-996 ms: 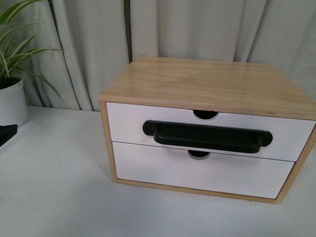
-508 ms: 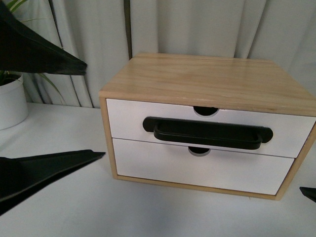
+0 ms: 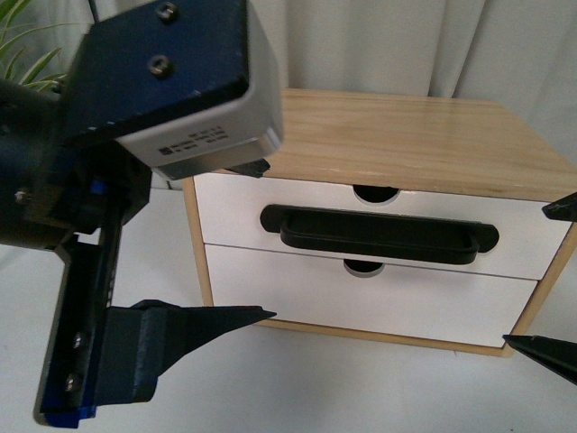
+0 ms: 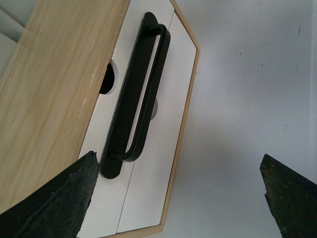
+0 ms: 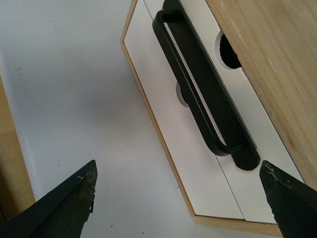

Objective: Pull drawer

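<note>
**Both claws spread in front of the shut drawer**

The light wooden two-drawer cabinet point(image 3: 406, 135) stands on a plain white tabletop point(image 3: 270, 379), with a pale grey curtain point(image 3: 406, 45) behind it. The wide white-fronted drawer point(image 3: 234, 212) fills the cabinet's upper compartment. Its front sits level with the cabinet's frame, so it is pushed fully in. A long black bar handle point(image 3: 379, 236) runs across this front, just below a semicircular notch point(image 3: 376, 193) in its top rim. Under it, in the cabinet's lower compartment, is a plain white drawer front point(image 3: 361, 302) with no bar.

The left gripper point(image 4: 178, 159) hangs in front of the cabinet's left front corner, its two black fingers spread wide and holding nothing. The right gripper point(image 5: 178, 166) sits off the cabinet's right front corner, likewise gaping and empty. Neither touches the handle or the cabinet.
</note>
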You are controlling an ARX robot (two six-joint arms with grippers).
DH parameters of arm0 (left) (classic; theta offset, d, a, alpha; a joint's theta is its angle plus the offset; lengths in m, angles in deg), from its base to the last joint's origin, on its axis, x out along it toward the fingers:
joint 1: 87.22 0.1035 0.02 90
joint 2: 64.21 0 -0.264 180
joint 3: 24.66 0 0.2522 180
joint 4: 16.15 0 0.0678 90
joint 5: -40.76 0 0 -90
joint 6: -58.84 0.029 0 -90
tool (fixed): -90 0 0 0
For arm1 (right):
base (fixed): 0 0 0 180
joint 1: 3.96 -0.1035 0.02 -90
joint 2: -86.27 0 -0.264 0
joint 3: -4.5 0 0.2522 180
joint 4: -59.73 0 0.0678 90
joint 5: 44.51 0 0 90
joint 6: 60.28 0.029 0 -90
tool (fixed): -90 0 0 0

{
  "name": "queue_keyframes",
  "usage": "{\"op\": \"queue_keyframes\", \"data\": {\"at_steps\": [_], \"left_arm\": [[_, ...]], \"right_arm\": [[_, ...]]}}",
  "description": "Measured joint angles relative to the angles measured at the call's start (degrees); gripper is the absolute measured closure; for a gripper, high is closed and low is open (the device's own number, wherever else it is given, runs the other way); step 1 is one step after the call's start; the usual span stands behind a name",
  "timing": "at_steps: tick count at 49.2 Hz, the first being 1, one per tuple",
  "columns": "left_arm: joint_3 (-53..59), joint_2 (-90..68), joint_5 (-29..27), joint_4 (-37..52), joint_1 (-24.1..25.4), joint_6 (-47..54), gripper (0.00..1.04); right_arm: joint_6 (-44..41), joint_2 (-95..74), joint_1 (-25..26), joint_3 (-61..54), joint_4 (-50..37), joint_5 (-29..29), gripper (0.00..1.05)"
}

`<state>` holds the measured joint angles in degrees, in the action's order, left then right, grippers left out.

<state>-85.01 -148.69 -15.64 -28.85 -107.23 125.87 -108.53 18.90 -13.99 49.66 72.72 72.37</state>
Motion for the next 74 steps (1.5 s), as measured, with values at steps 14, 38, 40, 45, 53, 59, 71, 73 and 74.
{"op": "queue_keyframes", "data": {"at_steps": [14,38,40,45,53,59,71,73,74], "left_arm": [[-5.62,-6.84,-3.54,-2.95,-1.95,2.73,0.06],[-11.41,-13.66,-6.64,-4.94,-3.21,3.67,0.06],[-11.76,-13.94,-6.73,-4.96,-3.28,3.69,0.06],[-12.61,-14.75,-7.13,-5.2,-3.52,3.69,0.06],[-13.44,-16.11,-8.04,-5.38,-3.8,3.72,0.06],[-13.84,-17.42,-8.83,-5.79,-4.02,4.2,0.06],[-15.19,-20.04,-9.55,-4.74,-4.0,4.31,0.06],[-15.52,-20.41,-9.62,-4.42,-3.96,4.26,0.06],[-15.61,-20.5,-9.64,-4.33,-3.93,4.24,0.06]], "right_arm": [[-2.78,-5.16,-3.26,3.58,0.09,-1.64,0.09],[-5.55,-11.41,-4.74,6.86,1.57,-3.19,0.09],[-5.62,-11.72,-4.72,7.1,1.7,-3.17,0.09],[-5.99,-12.5,-4.59,7.65,1.81,-3.17,0.09],[-6.54,-14.4,-4.2,8.68,2.01,-3.19,0.09],[-6.56,-16.31,-3.93,9.86,2.01,-3.37,0.09],[-6.38,-18.58,-4.22,10.84,1.22,-3.87,0.09],[-6.36,-18.88,-4.26,10.99,1.09,-3.91,0.09],[-6.34,-19.02,-4.28,11.08,0.96,-3.96,0.09]]}}
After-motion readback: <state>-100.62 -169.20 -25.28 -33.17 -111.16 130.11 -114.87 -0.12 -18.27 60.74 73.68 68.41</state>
